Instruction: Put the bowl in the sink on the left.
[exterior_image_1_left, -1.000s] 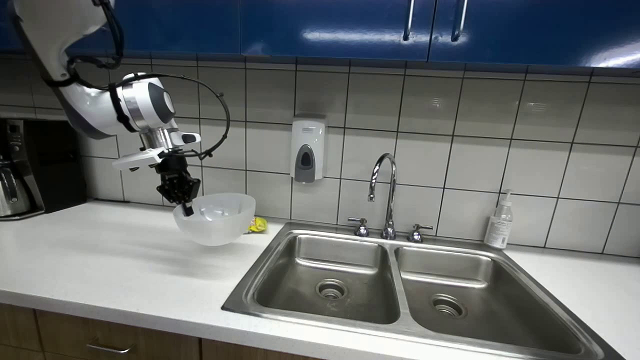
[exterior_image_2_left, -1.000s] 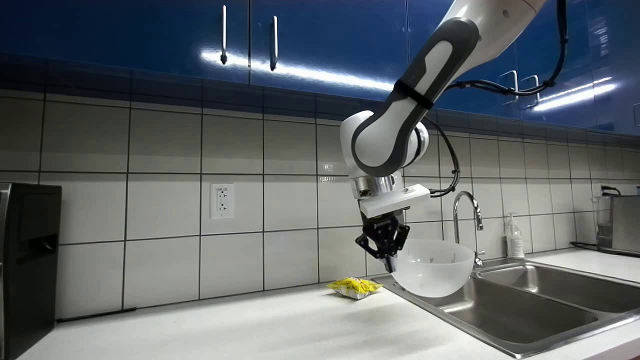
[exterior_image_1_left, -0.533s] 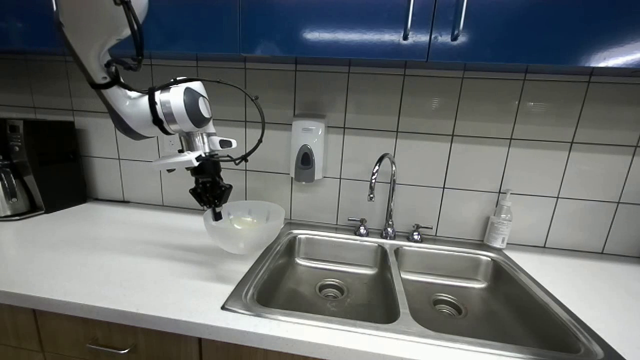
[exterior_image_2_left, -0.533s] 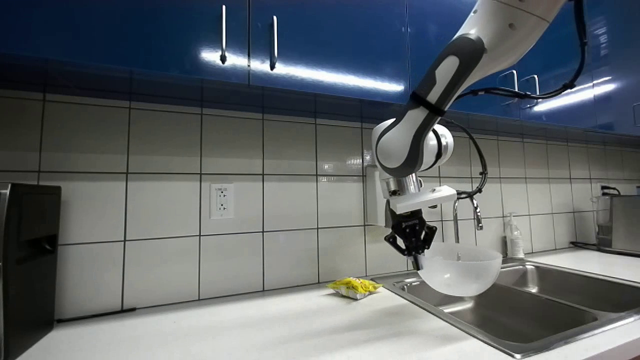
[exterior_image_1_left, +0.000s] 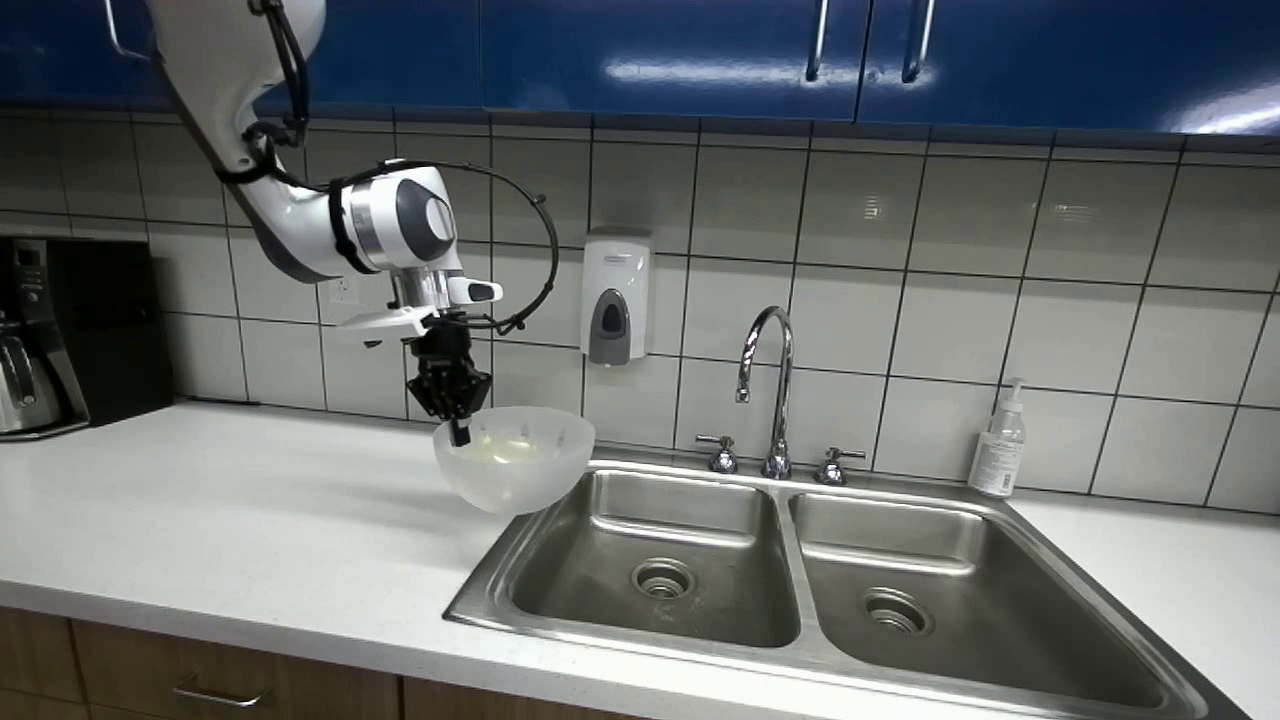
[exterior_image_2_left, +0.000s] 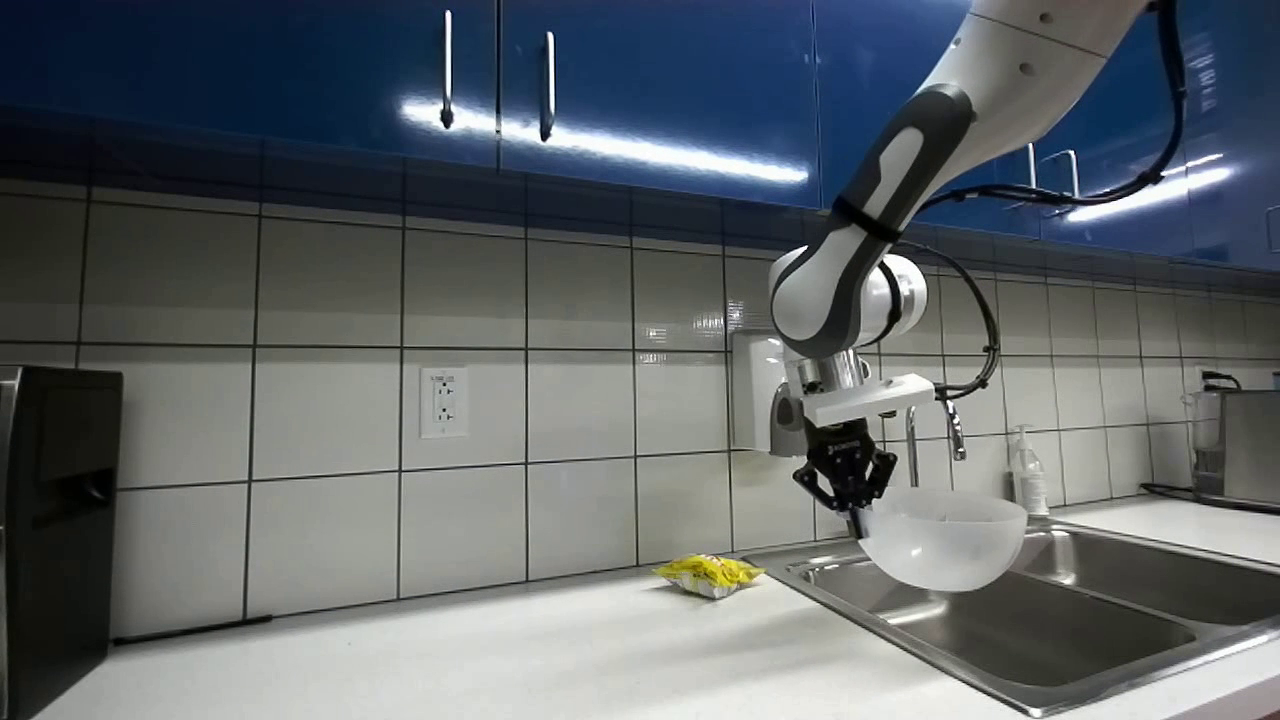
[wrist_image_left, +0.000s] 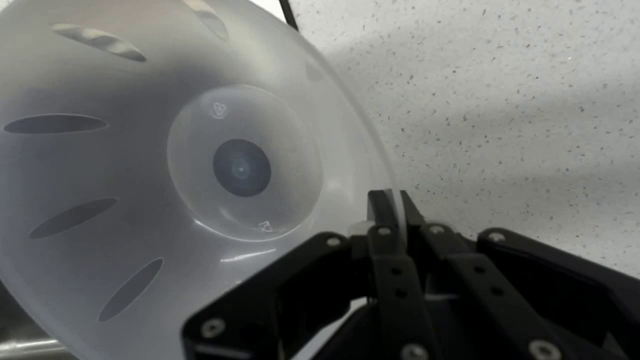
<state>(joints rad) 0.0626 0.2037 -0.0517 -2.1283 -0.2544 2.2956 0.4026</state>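
Observation:
The bowl (exterior_image_1_left: 515, 480) is wide, whitish and translucent. It hangs upright in the air above the counter edge and the side rim of the sink in both exterior views (exterior_image_2_left: 945, 545). My gripper (exterior_image_1_left: 459, 435) is shut on the bowl's rim, and it also shows in an exterior view (exterior_image_2_left: 857, 525). In the wrist view the fingertips (wrist_image_left: 397, 210) pinch the rim from both sides, with the bowl (wrist_image_left: 190, 165) filling the left. The sink (exterior_image_1_left: 600, 550) is a steel basin with a round drain; it also shows in an exterior view (exterior_image_2_left: 1040, 630), partly behind the bowl.
The second basin (exterior_image_1_left: 980, 600) adjoins it across a divider. A faucet (exterior_image_1_left: 782, 390) stands behind the basins. A wall soap dispenser (exterior_image_1_left: 617, 300) and a pump bottle (exterior_image_1_left: 998, 450) are near. A yellow packet (exterior_image_2_left: 710, 573) lies on the counter (exterior_image_2_left: 500, 650). A coffee machine (exterior_image_1_left: 90, 330) stands beyond.
The arm has carried the bowl to the right in both exterior views, from over the counter toward the sink, and slightly lower in one of them. The gripper has kept its hold on the rim.

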